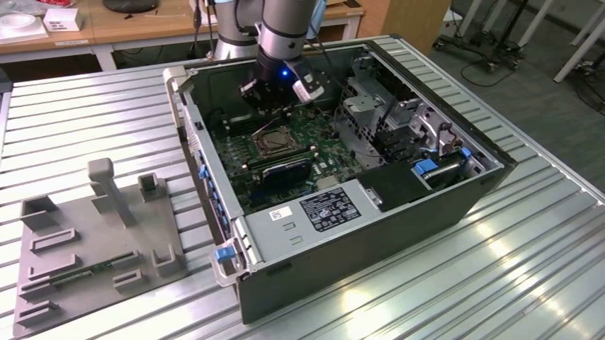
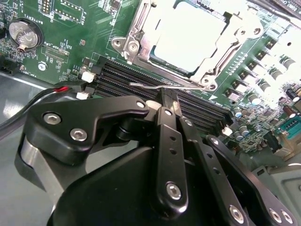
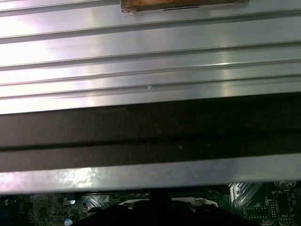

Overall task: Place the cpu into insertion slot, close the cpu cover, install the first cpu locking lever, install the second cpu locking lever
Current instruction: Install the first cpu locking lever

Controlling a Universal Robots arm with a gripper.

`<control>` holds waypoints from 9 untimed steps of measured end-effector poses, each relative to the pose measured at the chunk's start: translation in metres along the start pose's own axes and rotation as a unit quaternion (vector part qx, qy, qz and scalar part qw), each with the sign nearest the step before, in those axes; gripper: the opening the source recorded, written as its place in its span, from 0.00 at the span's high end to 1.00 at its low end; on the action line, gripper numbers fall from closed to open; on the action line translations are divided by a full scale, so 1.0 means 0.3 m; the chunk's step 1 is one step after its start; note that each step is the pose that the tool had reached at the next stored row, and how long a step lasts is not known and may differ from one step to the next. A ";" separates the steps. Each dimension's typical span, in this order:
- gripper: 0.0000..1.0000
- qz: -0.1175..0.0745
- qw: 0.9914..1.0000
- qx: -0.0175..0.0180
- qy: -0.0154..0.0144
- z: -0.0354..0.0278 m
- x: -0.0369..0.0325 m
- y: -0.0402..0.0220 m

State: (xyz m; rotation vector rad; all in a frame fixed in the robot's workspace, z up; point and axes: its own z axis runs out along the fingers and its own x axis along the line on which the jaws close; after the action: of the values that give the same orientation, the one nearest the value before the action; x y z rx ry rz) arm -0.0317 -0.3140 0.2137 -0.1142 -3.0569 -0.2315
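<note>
1. In the exterior view the gripper reaches down into the open computer case. The insertion slot lies near, at its six o'clock, so it looks placed to work the socket's hardware.
2. In the second wrist view the cpu sits in the slot with the cpu cover folded flat over it. The claw looks clenched, its tips at a thin wire locking lever beside the memory slots (whether it pinches the wire, I cannot tell).
3. In the first wrist view the case's dark wall stands between the green board and the ribbed table.
</note>
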 end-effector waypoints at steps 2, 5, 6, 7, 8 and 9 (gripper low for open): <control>0.89 0.000 1.000 0.000 0.000 0.001 0.000 -0.002; 0.89 0.000 1.000 0.000 0.000 0.005 -0.001 -0.004; 0.89 0.000 1.000 0.000 0.000 0.007 -0.001 -0.005; 0.89 0.000 1.000 0.000 0.000 0.008 -0.001 -0.006; 0.89 0.000 1.000 0.000 0.000 0.010 -0.001 -0.007; 0.89 0.000 1.000 0.000 0.000 0.012 -0.001 -0.008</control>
State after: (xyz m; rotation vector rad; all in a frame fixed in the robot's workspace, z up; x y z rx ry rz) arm -0.0317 -0.3157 0.2096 -0.1142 -3.0569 -0.2312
